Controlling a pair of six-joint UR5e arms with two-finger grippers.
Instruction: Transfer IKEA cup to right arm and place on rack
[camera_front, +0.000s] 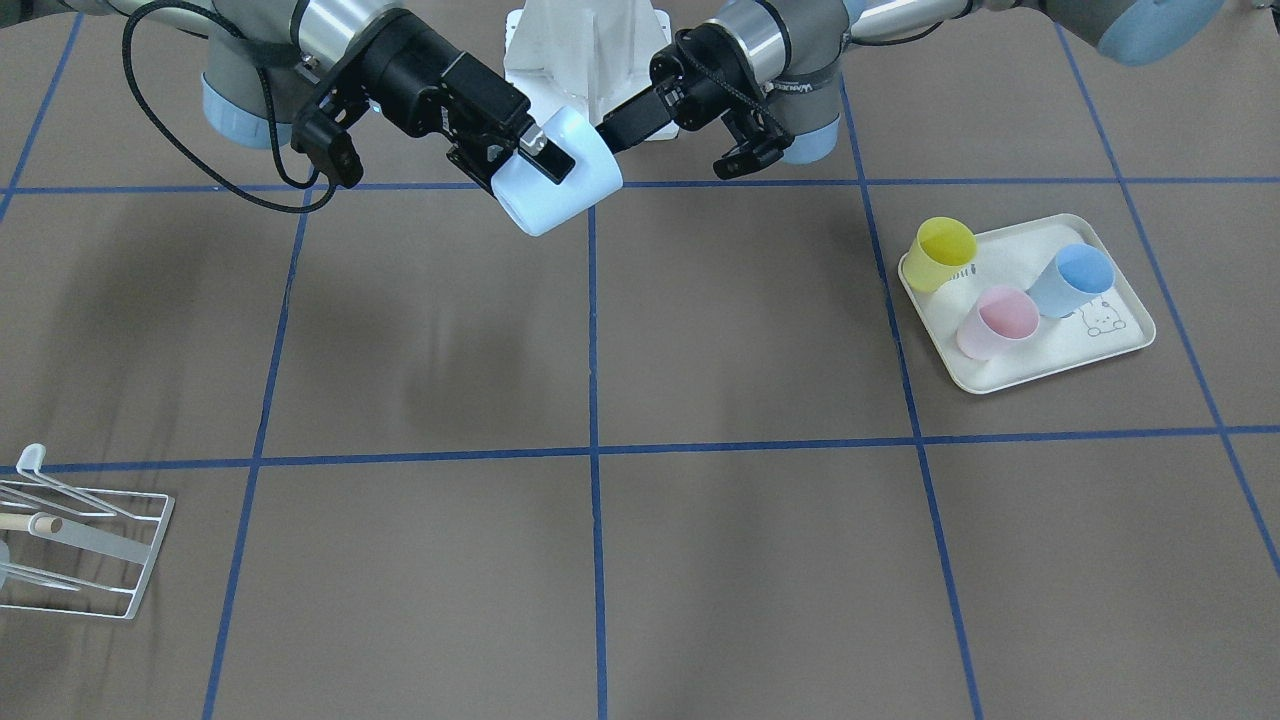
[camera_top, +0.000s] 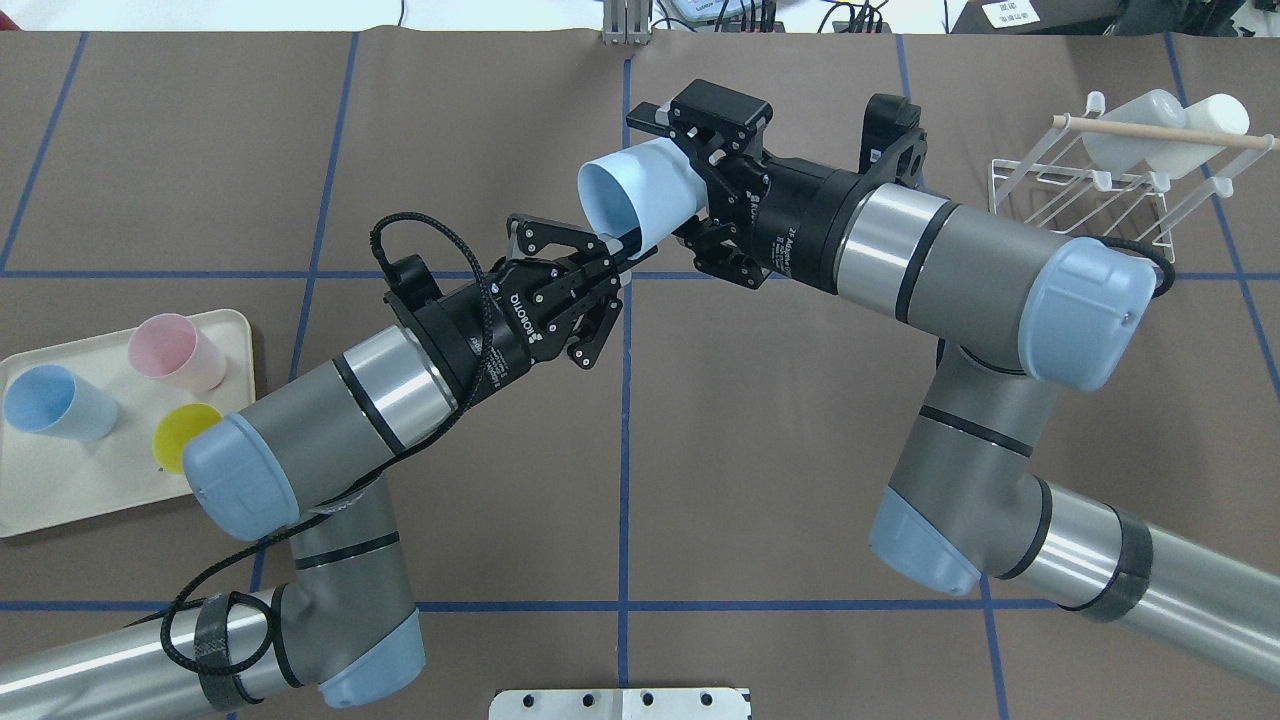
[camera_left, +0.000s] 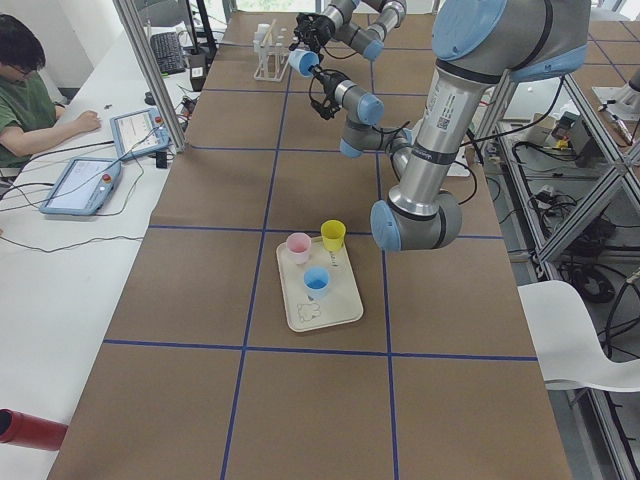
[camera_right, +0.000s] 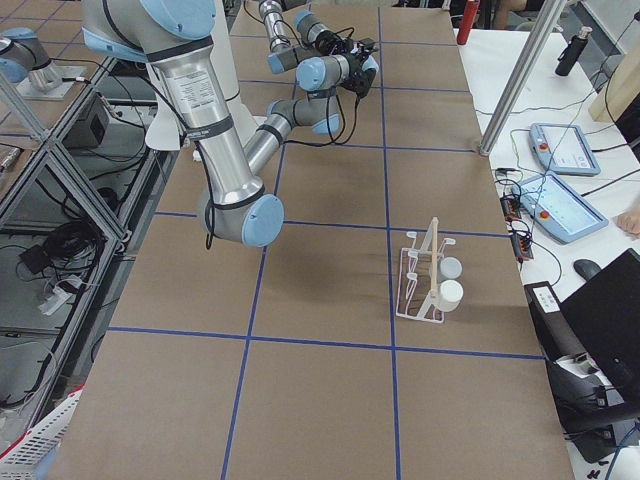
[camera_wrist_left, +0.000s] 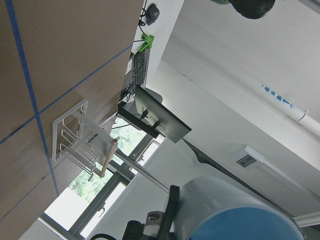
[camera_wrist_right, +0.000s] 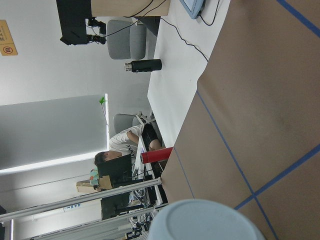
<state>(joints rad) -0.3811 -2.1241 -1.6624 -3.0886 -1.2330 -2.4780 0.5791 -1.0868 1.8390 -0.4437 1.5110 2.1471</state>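
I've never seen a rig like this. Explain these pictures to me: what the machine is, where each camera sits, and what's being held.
Two robot arms work at a brown table marked with blue tape lines. Each arm ends in a two-fingered hand. One picture looks at the robot from across the table, one from above and behind it, two from the table's ends, and two from cameras on the wrists. In mid-air, the left hand appears to pinch the rim of a pale blue cup, while the right hand starts to close around its body: a hand-over. A white wire rack stands on the robot's right. On its left, a cream tray holds a pink cup, a blue cup and a yellow cup.
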